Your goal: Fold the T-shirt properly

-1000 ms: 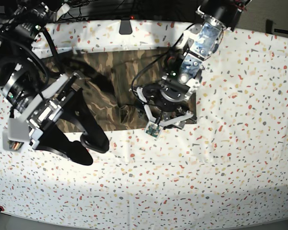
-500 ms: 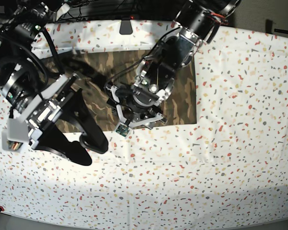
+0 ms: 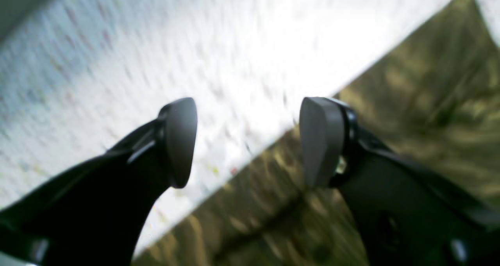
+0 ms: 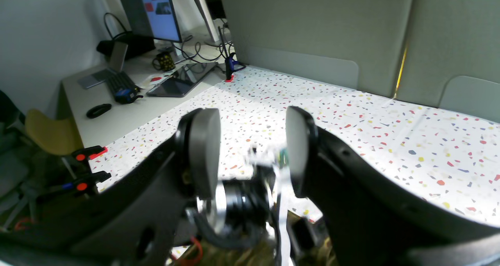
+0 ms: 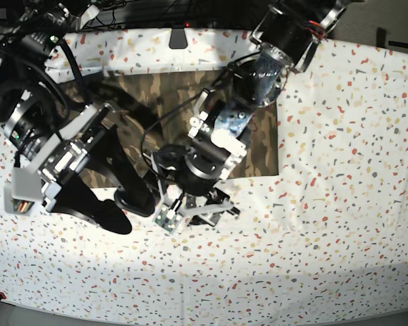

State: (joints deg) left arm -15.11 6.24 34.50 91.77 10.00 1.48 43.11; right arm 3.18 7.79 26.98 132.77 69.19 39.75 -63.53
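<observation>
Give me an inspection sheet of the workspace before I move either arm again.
Surface: table under a white speckled cloth.
Job's things: camouflage T-shirt lies partly folded at the far middle, partly hidden by both arms.
Clutter: nothing seen on the cloth.
Grippers: left gripper open, empty, over the shirt's near edge; blurred in its wrist view. Right gripper open, empty, raised above the cloth.
Cables: black cables run along the left arm above the shirt.
Surroundings: in the right wrist view, a side desk with monitor, keyboard, mouse and mug; grey partition panels behind the table.
</observation>
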